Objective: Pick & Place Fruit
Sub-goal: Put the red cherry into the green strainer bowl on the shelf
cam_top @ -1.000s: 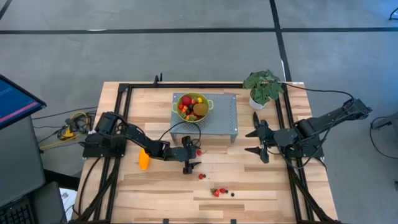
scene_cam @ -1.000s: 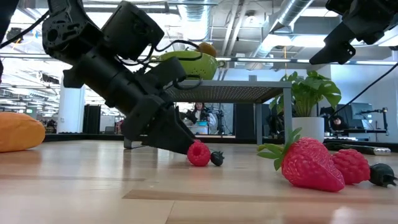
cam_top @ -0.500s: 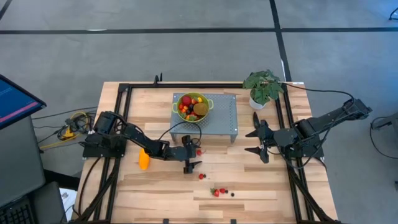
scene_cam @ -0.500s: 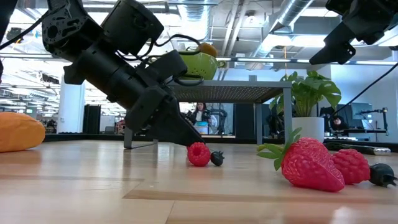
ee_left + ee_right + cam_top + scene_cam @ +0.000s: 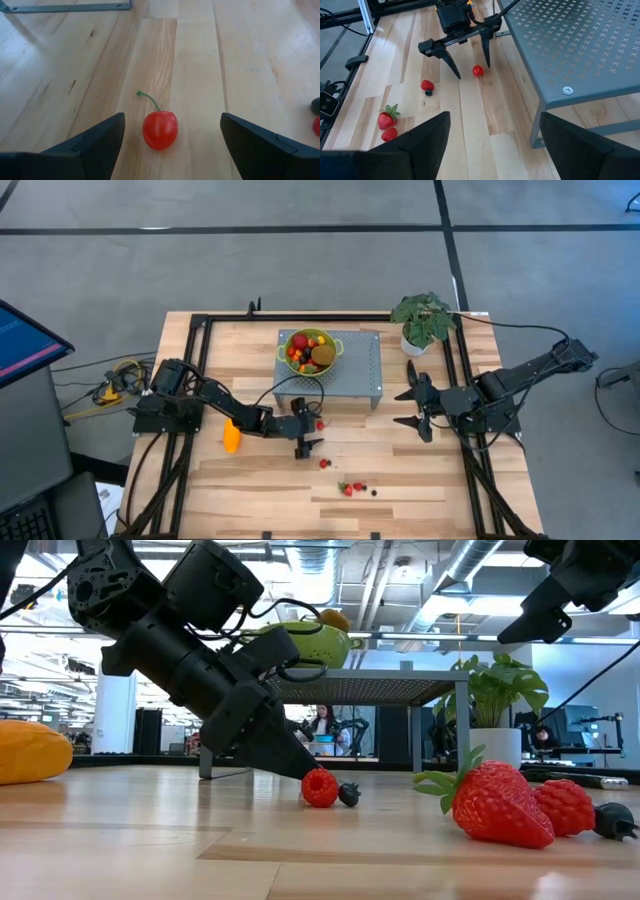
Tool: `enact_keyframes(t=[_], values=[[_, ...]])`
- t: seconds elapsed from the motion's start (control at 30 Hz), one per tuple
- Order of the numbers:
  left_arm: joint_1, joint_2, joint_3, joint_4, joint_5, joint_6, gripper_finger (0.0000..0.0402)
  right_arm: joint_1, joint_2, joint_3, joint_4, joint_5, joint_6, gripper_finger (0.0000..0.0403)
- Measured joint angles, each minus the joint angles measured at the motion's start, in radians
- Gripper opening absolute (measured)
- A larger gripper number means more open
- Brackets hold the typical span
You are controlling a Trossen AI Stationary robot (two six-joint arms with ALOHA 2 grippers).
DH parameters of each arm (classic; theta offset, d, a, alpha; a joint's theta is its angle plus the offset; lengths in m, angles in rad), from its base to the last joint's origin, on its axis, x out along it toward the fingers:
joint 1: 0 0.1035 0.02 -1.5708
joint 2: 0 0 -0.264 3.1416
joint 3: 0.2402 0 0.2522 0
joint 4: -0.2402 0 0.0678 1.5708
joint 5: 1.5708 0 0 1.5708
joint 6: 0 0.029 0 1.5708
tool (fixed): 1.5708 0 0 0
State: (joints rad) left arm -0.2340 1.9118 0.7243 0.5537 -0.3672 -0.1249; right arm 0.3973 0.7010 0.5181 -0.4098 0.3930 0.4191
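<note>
A small red cherry (image 5: 160, 129) with a green stem lies on the wooden table (image 5: 260, 480), in front of the grey stand. My left gripper (image 5: 172, 119) is low over the table and open, one finger on either side of the cherry without touching it; the right wrist view shows the left gripper (image 5: 465, 60) and the cherry (image 5: 478, 71). A raspberry (image 5: 320, 787) and a dark berry (image 5: 348, 794) lie nearer the front edge, with a strawberry and another raspberry nearer it still. A long orange fruit (image 5: 231, 436) lies beside the left arm. My right gripper (image 5: 408, 407) hangs open above the table's right side.
A green bowl (image 5: 311, 352) holding several fruits sits on the grey perforated stand (image 5: 355, 370) at the back middle. A potted plant (image 5: 423, 320) stands at the back right. Black frame rails (image 5: 190, 380) run along the table's sides. People and equipment show in the room behind.
</note>
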Motion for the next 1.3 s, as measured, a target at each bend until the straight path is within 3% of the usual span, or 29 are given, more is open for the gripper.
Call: enact_keyframes(t=[0.97,1.17,1.3], values=[[0.0,0.026,0.0,0.009,0.0,-0.015,0.0144,0.0,0.0,0.0,0.0,0.0,0.0,0.0301],[0.0,0.026,0.0,0.011,-0.001,-0.015,0.0136,0.0,0.0,0.0,0.0,0.0,0.0,0.0301],[0.0,0.026,0.0,0.012,0.009,-0.037,0.0166,0.0,0.0,0.0,0.0,0.0,0.0,0.0301]])
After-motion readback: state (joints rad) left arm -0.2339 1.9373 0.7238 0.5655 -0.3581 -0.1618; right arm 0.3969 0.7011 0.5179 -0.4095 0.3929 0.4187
